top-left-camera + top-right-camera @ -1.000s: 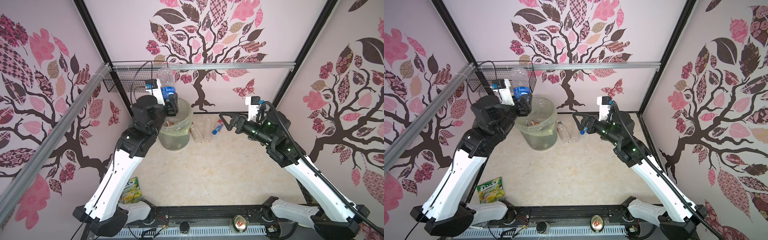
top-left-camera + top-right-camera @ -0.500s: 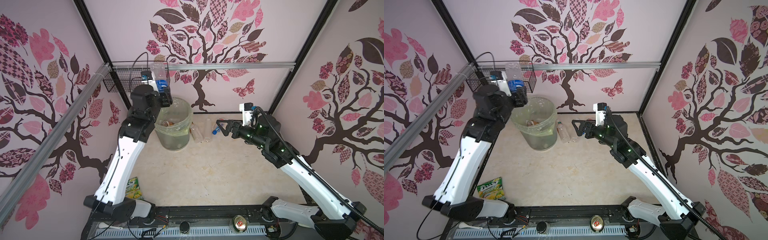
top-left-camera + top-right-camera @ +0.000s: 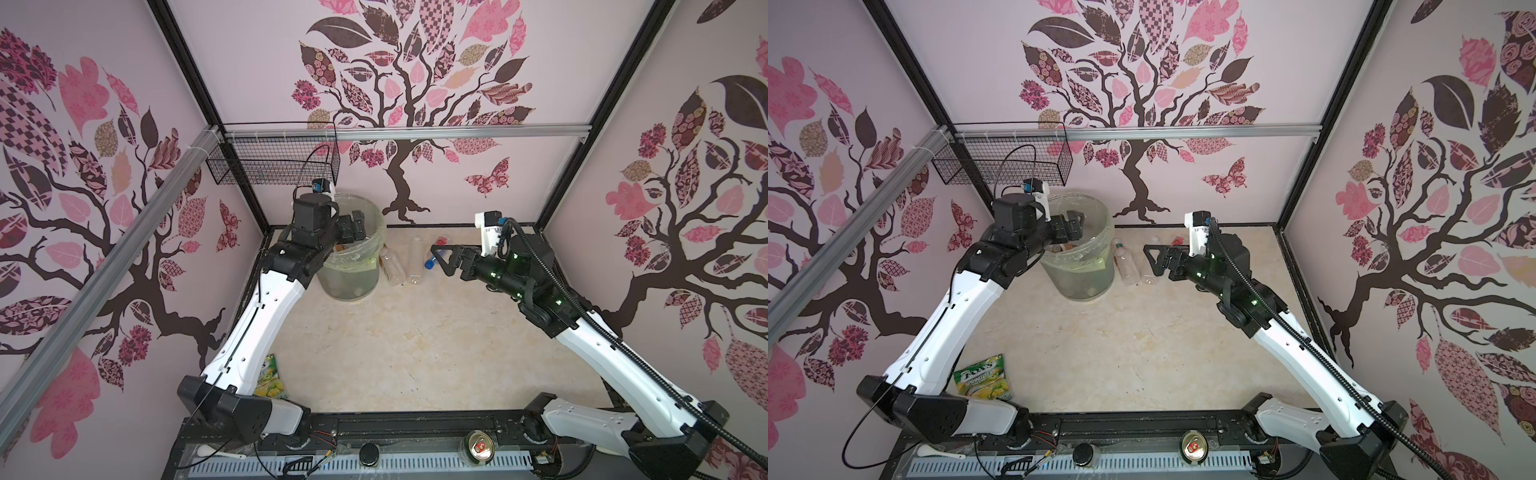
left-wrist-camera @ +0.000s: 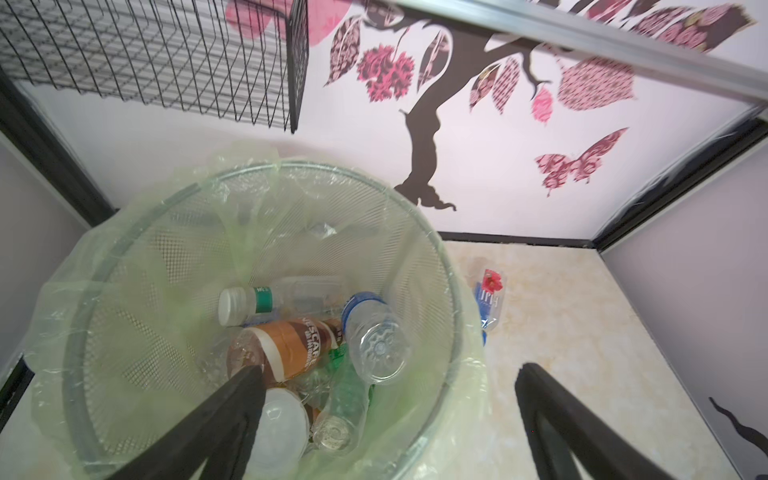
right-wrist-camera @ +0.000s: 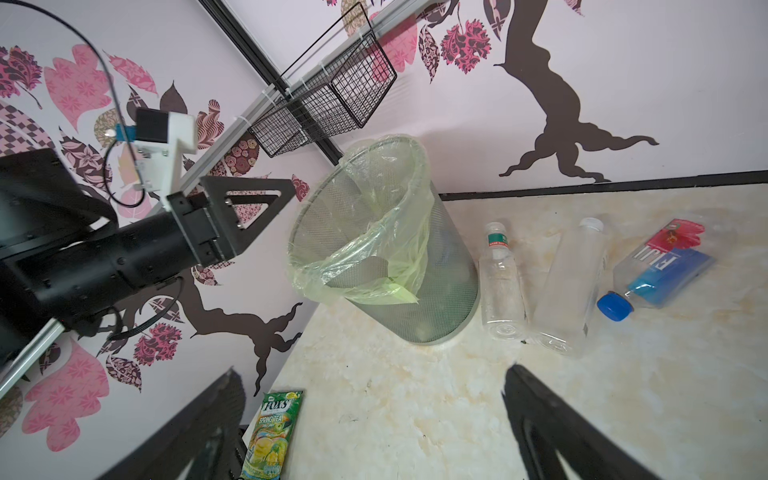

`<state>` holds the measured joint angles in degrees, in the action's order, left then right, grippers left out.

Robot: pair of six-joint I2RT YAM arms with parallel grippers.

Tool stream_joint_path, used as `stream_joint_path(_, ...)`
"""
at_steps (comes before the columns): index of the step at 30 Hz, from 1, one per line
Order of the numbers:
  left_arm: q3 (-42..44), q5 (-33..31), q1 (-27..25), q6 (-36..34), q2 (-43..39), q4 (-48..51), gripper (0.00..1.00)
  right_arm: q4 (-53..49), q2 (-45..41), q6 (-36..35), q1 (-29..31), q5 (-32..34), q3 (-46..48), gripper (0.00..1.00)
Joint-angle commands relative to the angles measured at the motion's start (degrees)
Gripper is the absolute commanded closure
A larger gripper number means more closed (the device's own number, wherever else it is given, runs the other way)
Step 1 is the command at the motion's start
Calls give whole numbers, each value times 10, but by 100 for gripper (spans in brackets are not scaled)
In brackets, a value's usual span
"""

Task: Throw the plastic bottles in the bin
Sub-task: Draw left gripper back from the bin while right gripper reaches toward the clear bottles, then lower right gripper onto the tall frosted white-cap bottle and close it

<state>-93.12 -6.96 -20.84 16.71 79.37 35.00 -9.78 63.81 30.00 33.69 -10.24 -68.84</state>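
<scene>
Checking stock, recorded left gripper [image 3: 352,227] spread wide and empty above round grey-green bag-lined mesh bin [image 3: 353,286], evidently for dropping onto clear and brown plastic bottles [image 4: 291,345] heaped inside; right gripper [image 3: 440,254] equally wide, empty, facing three clear bottles [image 5: 569,286] beside bin.

Bin [image 5: 436,291] upright; bottles [image 4: 286,349] inside, three beside.

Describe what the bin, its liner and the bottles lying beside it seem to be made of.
Bin: probably grey-painted metal mesh; fine perforations show across its wall. Liner: thin, glossy, pale green plastic film; it crinkles and drapes over the top edge. Bottles: clear, shiny plastic; the floor shows through them.
</scene>
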Motion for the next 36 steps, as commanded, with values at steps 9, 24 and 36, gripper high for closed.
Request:
stream_joint_path(9, 9, -22, -92, -11, -36, -19, 2, 8, 55, -23, -1, 64, 27, 0)
stream_joint_path(24, 246, 26, -170, 102, -145, -136, 2, 72, 309, -27, -74, 62, 5, 1)
stream_joint_path(36, 381, 70, -170, 166, -160, -199, 2, 65, 504, -18, -71, 58, -121, 9)
